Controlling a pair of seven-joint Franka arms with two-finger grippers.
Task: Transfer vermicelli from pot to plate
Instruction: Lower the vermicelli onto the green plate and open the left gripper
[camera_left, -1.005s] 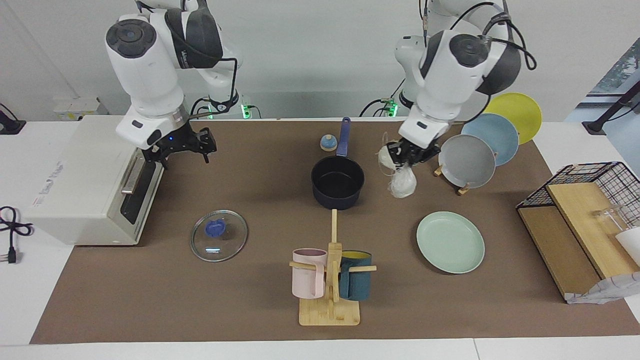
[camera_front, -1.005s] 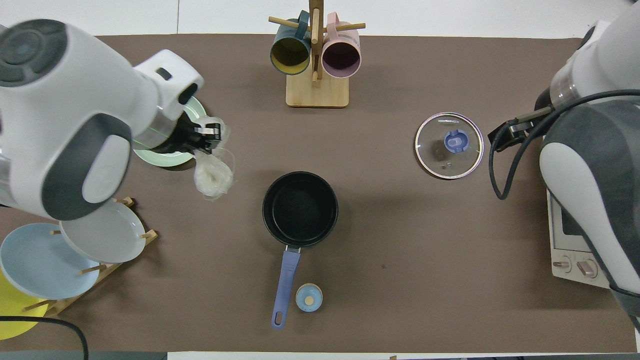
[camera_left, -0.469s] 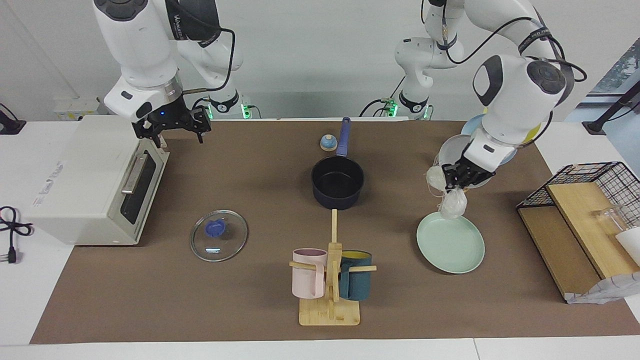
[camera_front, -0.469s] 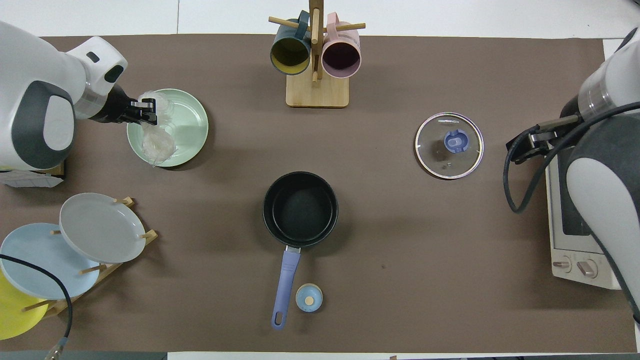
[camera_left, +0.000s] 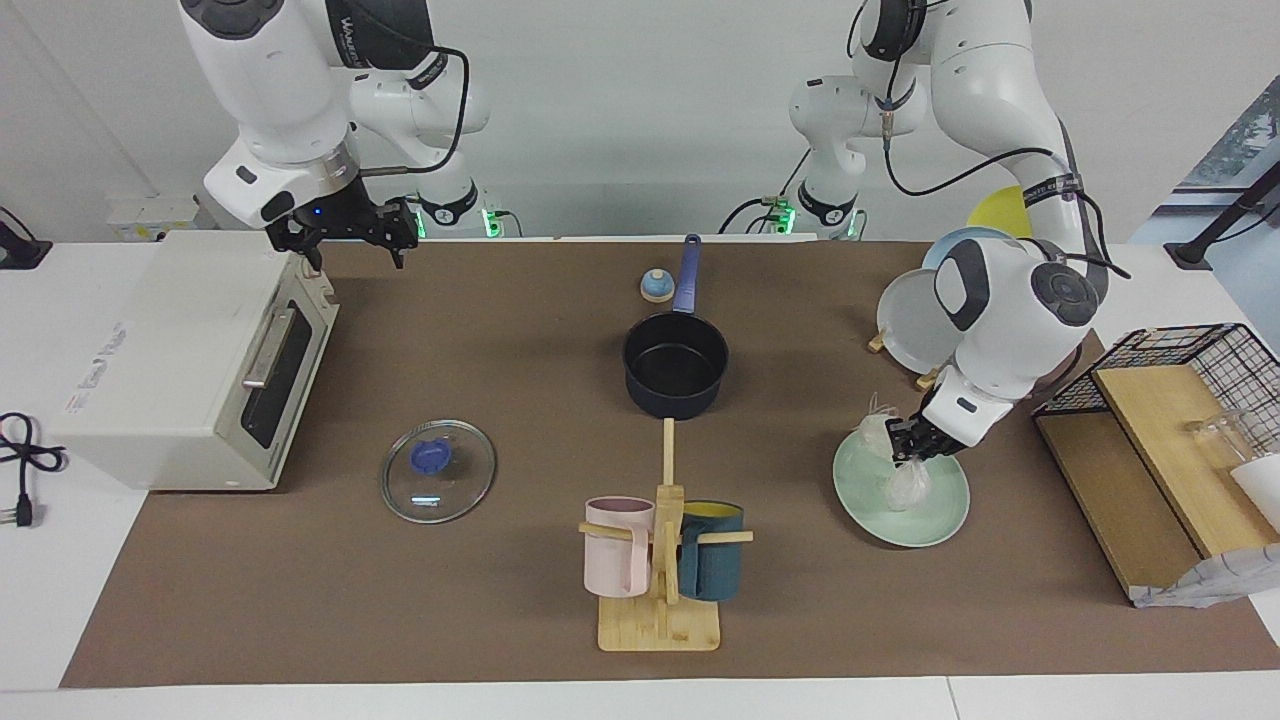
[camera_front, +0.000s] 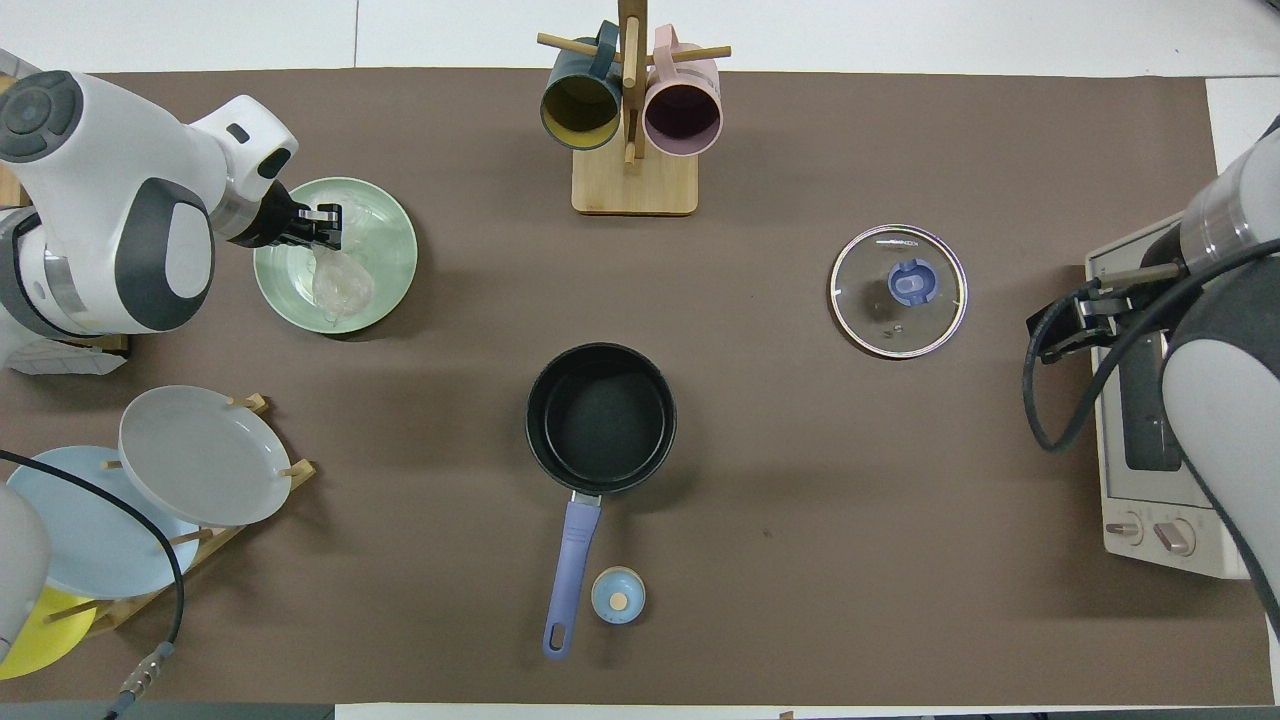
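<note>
My left gripper (camera_left: 912, 446) is shut on the clear wrapping of the vermicelli (camera_left: 906, 484) and holds it low over the mint-green plate (camera_left: 940, 522). One bundle hangs down onto the plate and seems to touch it; the other sits beside the fingers. In the overhead view the left gripper (camera_front: 326, 222) and the vermicelli (camera_front: 341, 287) lie over the plate (camera_front: 388, 250). The navy pot (camera_left: 675, 366) stands empty mid-table, handle toward the robots, as the overhead view (camera_front: 600, 416) also shows. My right gripper (camera_left: 345, 236) is open and empty, waiting over the toaster oven's edge.
A toaster oven (camera_left: 180, 360) stands at the right arm's end. A glass lid (camera_left: 438, 470) lies beside the pot. A mug rack (camera_left: 660, 560) stands farther from the robots. A rack holding a grey plate (camera_left: 908, 330) and others, and a wire basket (camera_left: 1180, 370), flank the mint plate. A small blue knob (camera_left: 656, 286) sits by the pot's handle.
My left gripper has carried the vermicelli from beside the pot across to the mint-green plate and lowered it. My right gripper has risen and drawn back over the toaster oven.
</note>
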